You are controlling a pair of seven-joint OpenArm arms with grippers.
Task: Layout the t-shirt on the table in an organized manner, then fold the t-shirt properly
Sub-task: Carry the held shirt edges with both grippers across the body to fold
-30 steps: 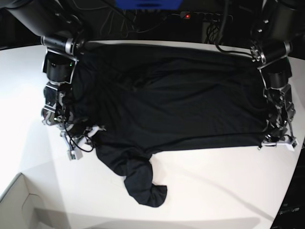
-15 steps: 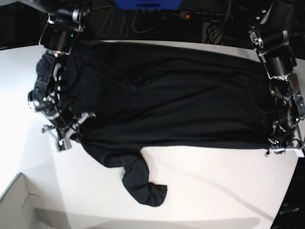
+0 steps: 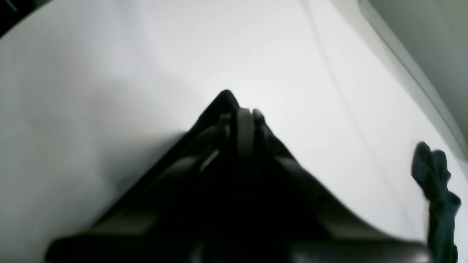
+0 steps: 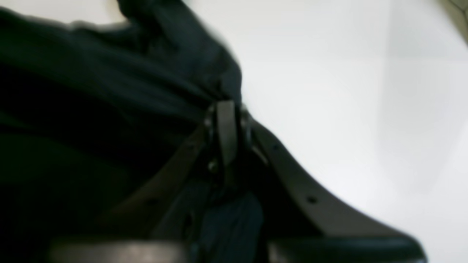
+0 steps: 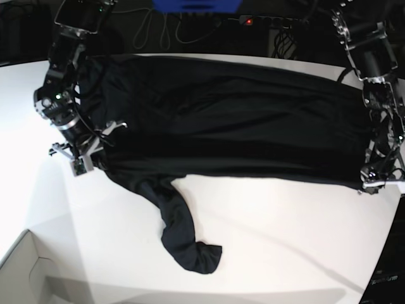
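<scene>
The black t-shirt [image 5: 234, 120] lies stretched wide across the far half of the white table [image 5: 285, 240], pulled taut between my two grippers. One sleeve [image 5: 190, 247] trails toward the near edge and ends in a bunched lump. My right gripper [image 5: 85, 161] is shut on the shirt's left edge. In the right wrist view the gripper [image 4: 226, 109] pinches gathered cloth [image 4: 109, 91]. My left gripper [image 5: 374, 183] is shut on the shirt's right corner. In the left wrist view the gripper [image 3: 244, 113] holds a dark fold [image 3: 225, 98], with the sleeve [image 3: 437, 197] far right.
A pale cardboard box corner [image 5: 25, 272] sits at the near left. Behind the table lie a power strip [image 5: 272, 22] with cables and a blue object [image 5: 196, 5]. The table's curved edge [image 5: 387, 253] runs close to my left gripper.
Both grippers rose, still shut on the shirt. The near hem pulled straighter, the folds flattened, and the sleeve drew out longer.
</scene>
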